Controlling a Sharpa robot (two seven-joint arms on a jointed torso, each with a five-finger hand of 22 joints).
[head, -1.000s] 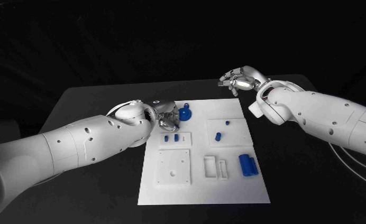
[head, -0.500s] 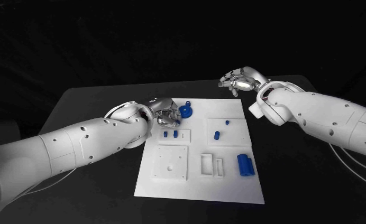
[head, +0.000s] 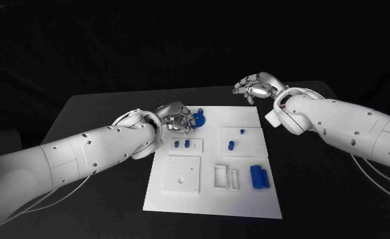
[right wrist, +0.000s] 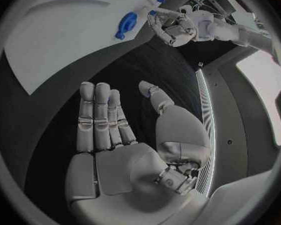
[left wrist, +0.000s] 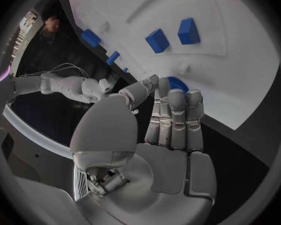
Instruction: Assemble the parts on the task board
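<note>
The white task board [head: 244, 202] lies in the middle of the black table. A round blue part [head: 198, 119] sits near the board's far left corner. My left hand [head: 174, 118] hovers right beside it, and its bent fingers [left wrist: 172, 117] reach up to the part [left wrist: 177, 83] without gripping it. Two small blue blocks [head: 181, 144] stand in a white plate just nearer to me. My right hand [head: 255, 87] hangs open over the bare table beyond the board's far right corner, holding nothing [right wrist: 112, 135].
Two blue pegs [head: 235, 138] stand in the right-hand white plate. A larger blue cylinder [head: 260, 176] lies near the board's right edge. A square white plate with holes [head: 184, 175] and slotted white frames [head: 226, 177] sit at the near side.
My left hand has shifted a little toward the far side, closer to the round blue part. The right hand has stayed in place.
</note>
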